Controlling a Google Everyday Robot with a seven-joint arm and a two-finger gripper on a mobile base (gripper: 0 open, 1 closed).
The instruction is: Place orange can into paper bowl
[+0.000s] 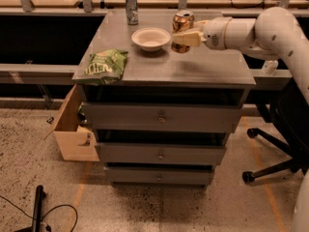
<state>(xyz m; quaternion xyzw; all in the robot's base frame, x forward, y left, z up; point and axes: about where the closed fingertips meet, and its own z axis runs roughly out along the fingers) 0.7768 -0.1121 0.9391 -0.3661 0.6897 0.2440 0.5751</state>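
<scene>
While the shiny orange can [183, 22] is clamped by the gripper [183, 38] beside the shallow round bowl [138, 36], a crinkled bag [104, 65] is seen farther left.

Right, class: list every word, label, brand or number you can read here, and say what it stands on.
Nothing can be read.
Green bag: pale print, too blurred to read.
Orange can: white markings, unreadable.
Silver can: label too small to read.
Bowl: no text.
Hand, gripping the orange can beside the bowl: no text.
</scene>
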